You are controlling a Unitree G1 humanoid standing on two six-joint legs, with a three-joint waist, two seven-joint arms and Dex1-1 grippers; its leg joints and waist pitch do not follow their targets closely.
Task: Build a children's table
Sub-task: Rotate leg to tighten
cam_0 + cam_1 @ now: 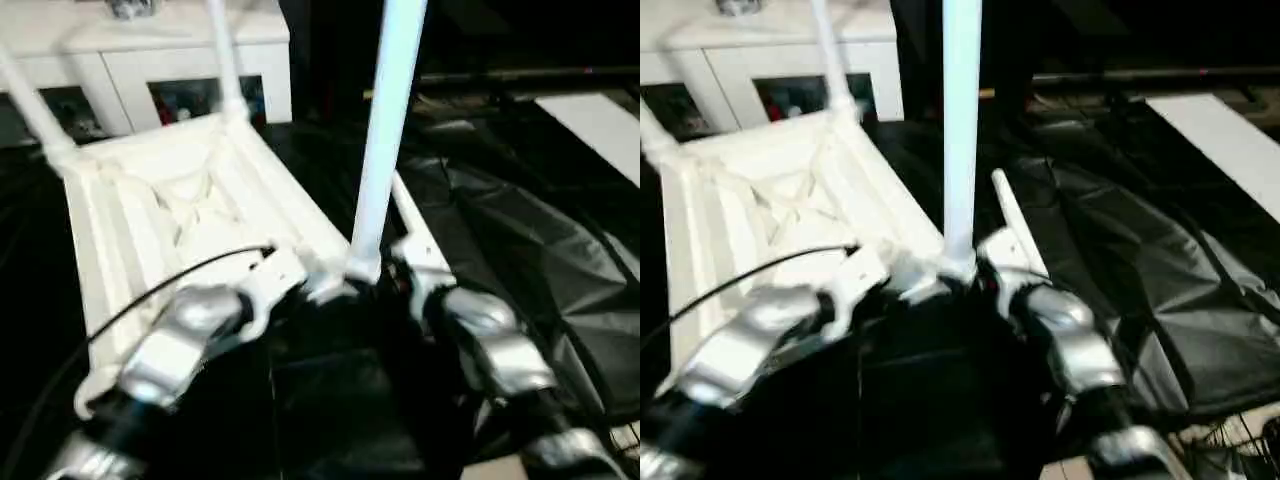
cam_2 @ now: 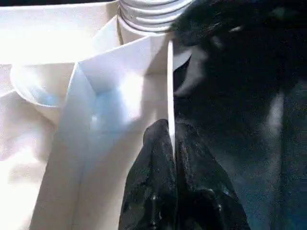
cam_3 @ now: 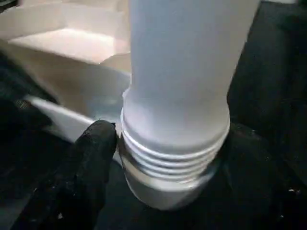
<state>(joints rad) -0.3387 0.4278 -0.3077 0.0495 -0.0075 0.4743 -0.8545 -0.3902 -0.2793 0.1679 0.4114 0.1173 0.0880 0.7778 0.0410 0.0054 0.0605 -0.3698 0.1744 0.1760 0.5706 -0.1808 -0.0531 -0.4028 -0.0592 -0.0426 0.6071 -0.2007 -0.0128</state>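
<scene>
The white tabletop (image 1: 180,200) lies upside down on black sheeting, ribbed underside up. Two white legs stand upright in its far corner sockets, one on the left (image 1: 30,100) and one on the right (image 1: 225,55). A third leg (image 1: 385,130) stands upright at the near right corner, its threaded collar (image 3: 172,153) showing just above the socket. My right gripper (image 1: 392,278) sits at this leg's base. My left gripper (image 2: 171,139) is shut on the thin rim wall of the tabletop, close beside that corner socket. Another slim white tube (image 1: 1005,215) lies on the sheet to the right.
A white cabinet (image 1: 150,60) with glass doors stands behind the tabletop. Crumpled black sheeting (image 1: 520,230) covers the floor to the right, with a white board (image 1: 600,120) at its far edge. A black cable (image 1: 170,280) arcs over my left forearm.
</scene>
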